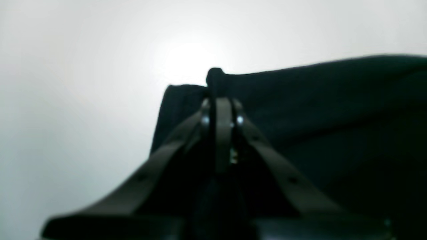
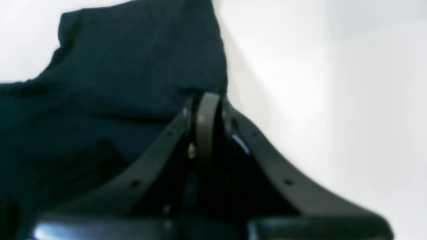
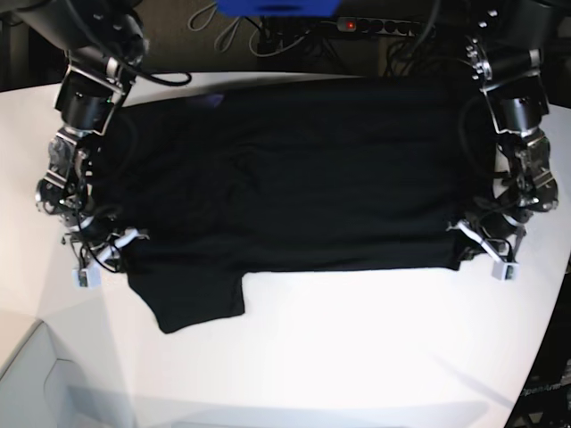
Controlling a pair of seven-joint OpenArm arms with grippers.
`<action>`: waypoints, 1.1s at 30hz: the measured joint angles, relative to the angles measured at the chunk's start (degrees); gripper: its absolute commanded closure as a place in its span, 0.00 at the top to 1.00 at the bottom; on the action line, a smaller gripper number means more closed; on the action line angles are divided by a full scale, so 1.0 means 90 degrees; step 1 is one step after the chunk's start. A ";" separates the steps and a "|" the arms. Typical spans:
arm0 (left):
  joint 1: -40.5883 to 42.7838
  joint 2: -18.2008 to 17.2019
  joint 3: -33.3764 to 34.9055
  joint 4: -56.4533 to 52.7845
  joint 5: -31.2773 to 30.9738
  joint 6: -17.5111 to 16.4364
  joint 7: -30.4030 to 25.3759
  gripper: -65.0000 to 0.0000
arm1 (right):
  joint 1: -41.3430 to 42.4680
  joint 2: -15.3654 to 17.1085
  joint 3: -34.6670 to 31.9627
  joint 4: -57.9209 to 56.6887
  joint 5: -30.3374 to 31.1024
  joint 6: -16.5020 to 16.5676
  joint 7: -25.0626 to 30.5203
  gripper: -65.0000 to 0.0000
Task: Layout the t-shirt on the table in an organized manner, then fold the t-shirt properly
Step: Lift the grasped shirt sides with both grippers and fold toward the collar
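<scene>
Where the base view begins at nine o'clock, the right gripper (image 3: 114,242) of the dark two-armed robot sits low at the shirt's edge, its jaws pinched together on the cloth; the right wrist view shows the same right gripper (image 2: 206,96) with its two grey curved fingers (image 2: 207,113) pressed against each other and a fold of dark fabric caught at their tips; the black short-sleeved cloth t-shirt (image 3: 285,169) lies spread wide across the large plain white smooth table (image 3: 357,339), filling the middle from nine to three o'clock, with one sleeve hanging towards seven o'clock; the shirt's upper edge reaches twelve o'clock near the table's far rim; at three o'clock the left gripper (image 3: 466,234) rests on the opposite edge, likewise clamped on cloth; in the left wrist view the left gripper (image 1: 223,100) has its fingers (image 1: 223,116) together, a small bunched knob of the t-shirt (image 1: 317,110) rising just beyond them over the bright table (image 1: 83,83).
</scene>
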 measured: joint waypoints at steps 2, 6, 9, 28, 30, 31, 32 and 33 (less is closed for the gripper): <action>0.0168 -0.0027 -0.0007 0.0442 -0.0335 -0.0012 0.0170 0.00 | -0.0170 -0.0007 0.0002 0.0362 0.0010 0.0005 0.0029 0.00; 0.0532 -0.0041 -0.0017 0.1173 -0.0743 0.0005 0.0627 0.00 | -0.0612 -0.0090 0.0012 0.1052 0.0012 -0.0007 0.0049 0.00; 0.0792 -0.0046 -0.0017 0.1814 -0.0979 0.0032 0.0901 0.00 | -0.0872 -0.0209 0.0036 0.1503 0.0002 0.0002 0.0007 0.00; 0.2871 0.0175 -0.1209 0.3951 -0.2509 0.0029 0.1729 0.00 | -0.2630 -0.0614 0.0420 0.3883 0.0576 0.0044 0.0041 0.00; 0.3123 0.0296 -0.1421 0.4279 -0.2713 -0.0010 0.1821 0.00 | -0.2965 -0.0617 0.0425 0.4160 0.0867 0.0036 0.0087 0.00; 0.3240 0.0376 -0.1569 0.4401 -0.2742 -0.0015 0.1853 0.00 | -0.3135 -0.0617 0.0430 0.4255 0.0947 0.0032 0.0087 0.00; 0.3339 0.0449 -0.1695 0.4500 -0.2735 -0.0005 0.1923 0.00 | -0.3274 -0.0622 0.0432 0.4318 0.1071 0.0024 0.0044 0.00; 0.3449 0.0534 -0.1814 0.4595 -0.2730 -0.0012 0.2050 0.00 | -0.3422 -0.0624 0.0435 0.4364 0.1178 0.0027 0.0036 0.00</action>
